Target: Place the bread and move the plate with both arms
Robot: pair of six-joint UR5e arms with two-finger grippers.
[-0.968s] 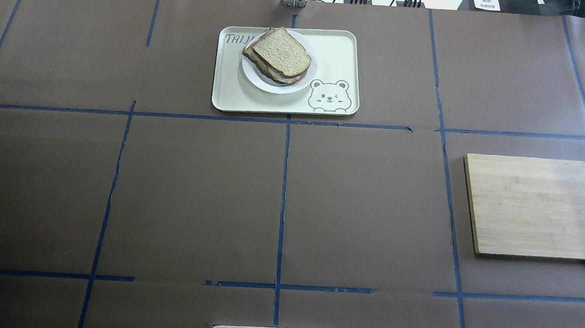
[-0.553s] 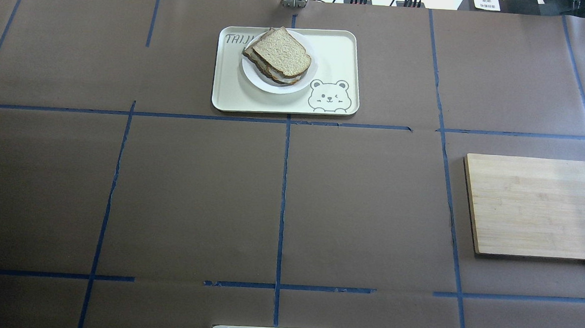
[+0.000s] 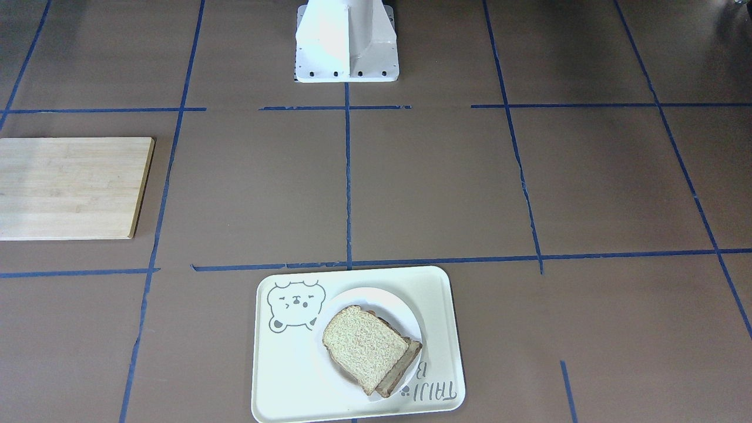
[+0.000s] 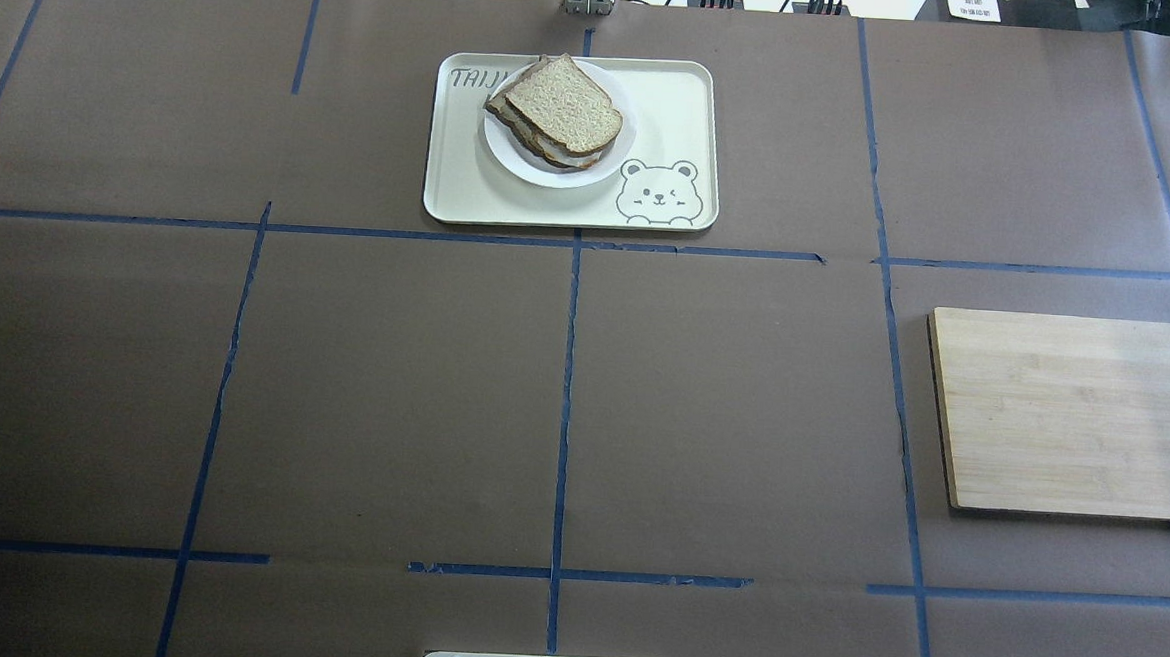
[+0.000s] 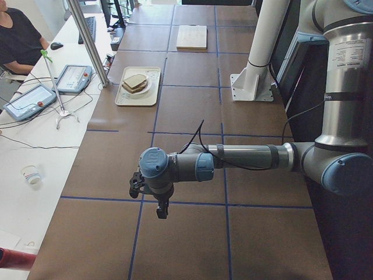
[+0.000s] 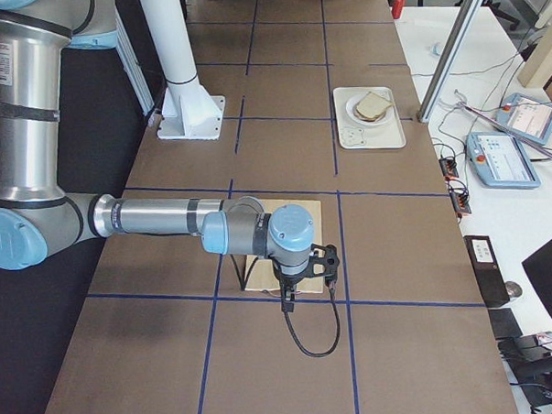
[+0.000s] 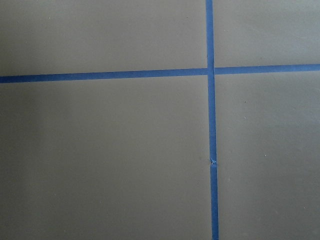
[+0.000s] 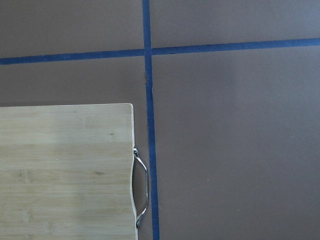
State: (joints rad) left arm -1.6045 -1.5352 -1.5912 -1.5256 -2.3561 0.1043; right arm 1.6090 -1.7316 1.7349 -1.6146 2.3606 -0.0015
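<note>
The pale tan bread lies on top of a darker toast slice on the small white plate. The plate sits on the cream bear tray at the far middle of the table. The stack also shows in the front view: the bread, the plate. Neither arm shows in the overhead or front views. My left gripper hovers over bare table at the left end, far from the plate. My right gripper hovers by the cutting board at the right end. I cannot tell whether either is open or shut.
A wooden cutting board with a metal handle lies at the right side. The white pedestal stands at the near middle edge. Blue tape lines grid the brown table cover. An operator sits at a side desk with pendants.
</note>
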